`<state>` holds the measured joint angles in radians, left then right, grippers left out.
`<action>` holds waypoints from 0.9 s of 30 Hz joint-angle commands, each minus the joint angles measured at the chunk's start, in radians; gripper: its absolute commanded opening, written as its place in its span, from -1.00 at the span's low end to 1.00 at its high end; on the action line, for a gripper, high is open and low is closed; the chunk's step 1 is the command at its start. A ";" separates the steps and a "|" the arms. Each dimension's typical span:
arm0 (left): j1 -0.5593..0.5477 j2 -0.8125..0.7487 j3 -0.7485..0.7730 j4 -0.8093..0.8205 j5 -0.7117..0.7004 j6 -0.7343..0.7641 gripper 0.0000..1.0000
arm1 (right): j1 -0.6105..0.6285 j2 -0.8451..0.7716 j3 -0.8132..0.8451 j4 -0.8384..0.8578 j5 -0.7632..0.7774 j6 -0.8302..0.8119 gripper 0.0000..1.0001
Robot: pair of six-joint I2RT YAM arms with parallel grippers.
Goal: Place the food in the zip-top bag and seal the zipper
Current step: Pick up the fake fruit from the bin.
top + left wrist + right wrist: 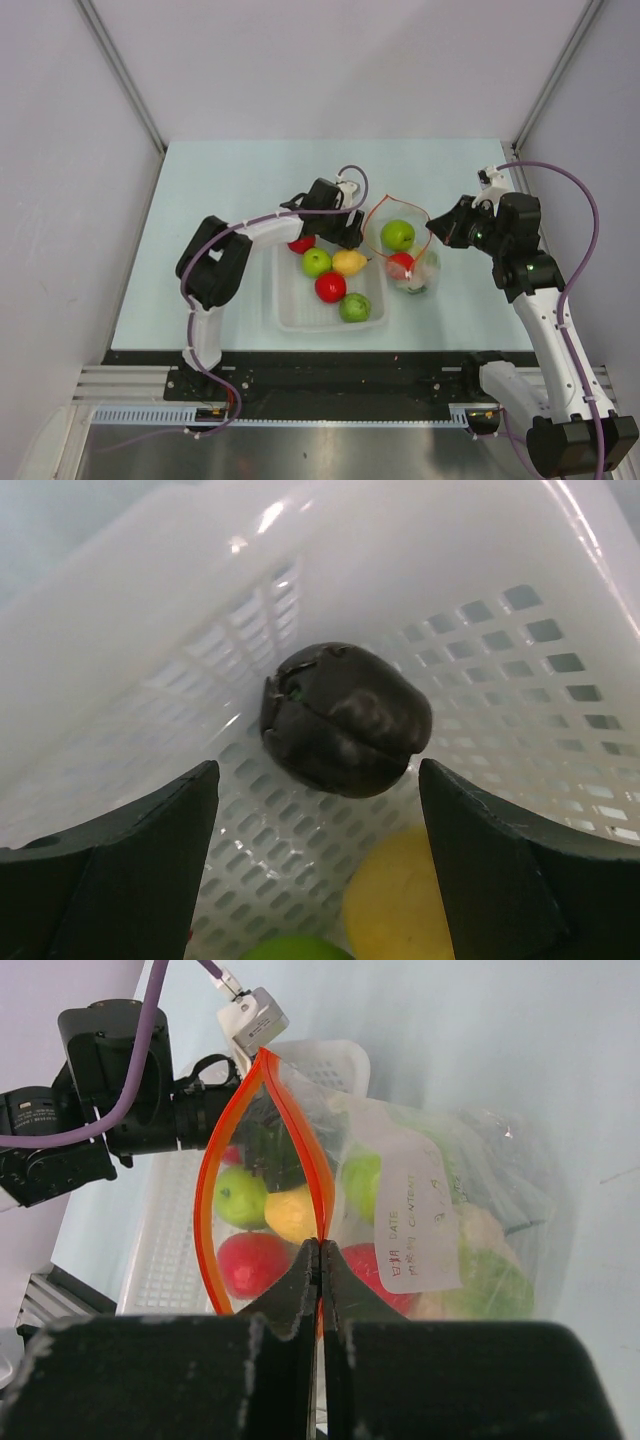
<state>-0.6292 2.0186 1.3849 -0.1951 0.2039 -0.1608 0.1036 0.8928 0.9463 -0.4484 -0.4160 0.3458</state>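
The left fingers [150, 830] stand wide apart, low in a corner of the basket [480, 570]. The dark lump [345, 720] lies just ahead of them, between their tips, and neither finger touches it. A pear [400, 900] lies close under one finger, just short of the lump. The right fingers [290, 1295] are pinched flat on the zipper [205, 1200]. They hold the bag [480, 1190] so that its mouth gapes toward the left fingers, and several fruits already sit inside, beyond the pinch.

The lump is rounded and rests against the sloping basket wall. If the left fingers close too near their tips, it will likely squirt forward into the corner rather than seat between them. The pear is near enough to be nudged or caught as well. The bag mouth hangs from one pinch only. A bump from the lump or the left fingers on the strip could pull it free or fold the opening shut, and the load would then drop onto the bench [220, 180].
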 commanded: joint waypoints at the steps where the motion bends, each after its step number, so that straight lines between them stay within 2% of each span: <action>1: -0.006 0.011 0.039 0.066 0.022 -0.034 0.72 | -0.004 -0.003 0.003 0.014 -0.013 -0.005 -1.00; 6: -0.007 0.015 0.042 0.102 0.046 -0.028 0.83 | -0.005 0.001 0.002 0.016 -0.018 -0.002 -1.00; 8: -0.006 0.025 0.051 0.099 0.046 -0.026 0.78 | -0.004 0.003 0.003 0.016 -0.018 -0.002 -1.00; 11: -0.004 0.019 0.063 0.086 0.048 -0.026 0.49 | -0.005 -0.002 0.003 0.019 -0.020 -0.005 -1.00; 12: -0.003 0.011 0.062 0.077 0.057 -0.026 0.27 | -0.004 -0.003 0.002 0.017 -0.021 -0.007 -1.00; 13: -0.001 -0.015 0.057 0.071 0.064 -0.025 0.16 | -0.004 -0.006 0.002 0.017 -0.023 -0.008 -1.00; 15: 0.009 -0.053 0.058 0.031 0.078 -0.023 -0.01 | -0.005 -0.005 0.003 0.019 -0.029 -0.010 -1.00; 21: 0.059 -0.291 0.088 -0.113 0.094 0.055 -0.06 | -0.005 -0.003 0.002 0.017 -0.047 -0.014 -1.00; 27: 0.025 -0.474 0.154 -0.184 0.157 0.142 0.01 | -0.005 -0.002 0.002 0.028 -0.061 -0.019 -1.00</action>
<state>-0.5678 1.6993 1.4506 -0.3439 0.2836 -0.0956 0.1020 0.8967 0.9463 -0.4511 -0.4526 0.3386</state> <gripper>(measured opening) 0.553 0.008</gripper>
